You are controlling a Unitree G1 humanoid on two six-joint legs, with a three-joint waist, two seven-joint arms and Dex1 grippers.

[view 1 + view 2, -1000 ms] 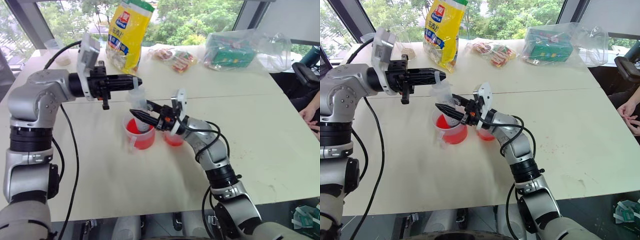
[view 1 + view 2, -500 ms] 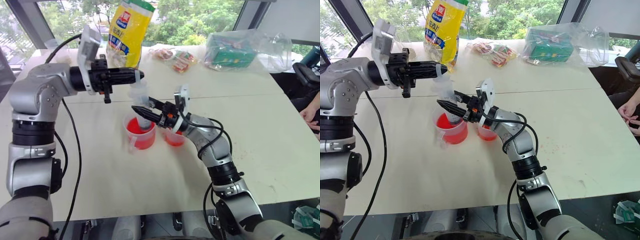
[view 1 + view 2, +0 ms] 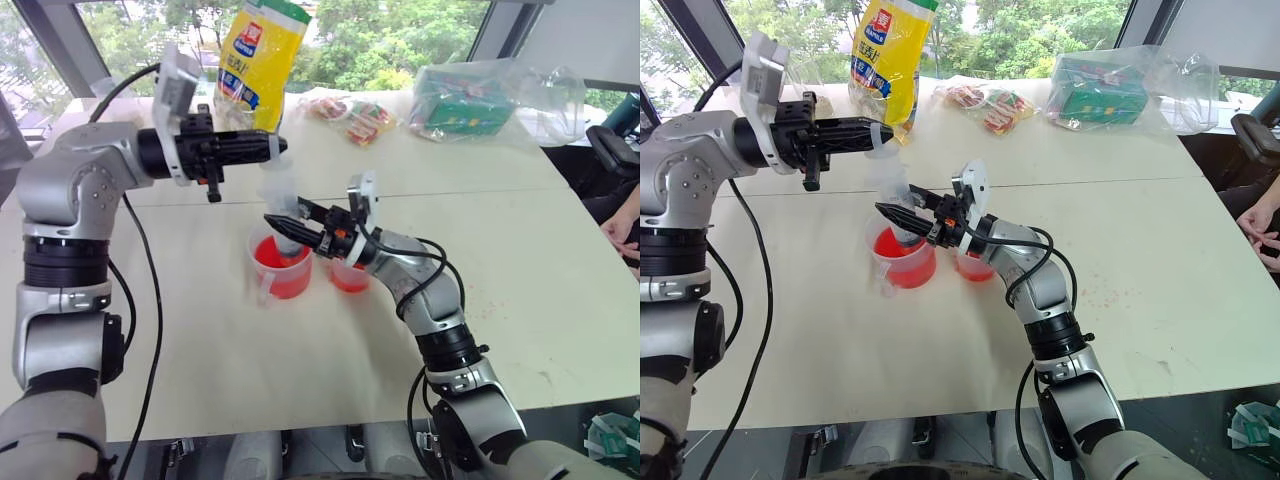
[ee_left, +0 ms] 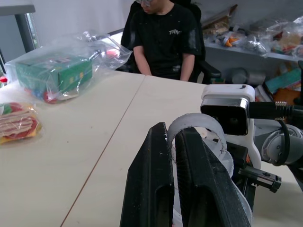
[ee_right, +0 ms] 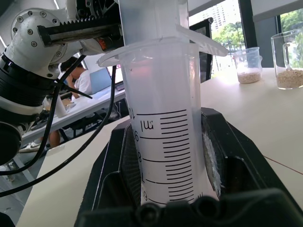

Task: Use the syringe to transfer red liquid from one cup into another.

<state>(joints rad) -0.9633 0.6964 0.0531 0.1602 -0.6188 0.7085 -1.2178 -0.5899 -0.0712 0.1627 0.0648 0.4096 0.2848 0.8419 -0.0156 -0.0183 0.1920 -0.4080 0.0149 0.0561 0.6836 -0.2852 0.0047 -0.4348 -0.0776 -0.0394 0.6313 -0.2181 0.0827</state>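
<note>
The white table [image 3: 560, 260] carries the handled beaker [image 3: 277, 268] of red liquid [image 3: 290, 280], with the small cup [image 3: 347, 277] just beside it. The syringe [image 3: 283, 212] stands upright in the beaker. My right gripper [image 3: 278, 224] clamps its barrel; my left gripper [image 3: 272, 149] pinches the plunger's top ring [image 4: 201, 130]

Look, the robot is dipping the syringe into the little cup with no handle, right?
Not quite. The syringe stands in the bigger beaker with the handle; the small cup sits beside it. The right eye view shows this.
</note>
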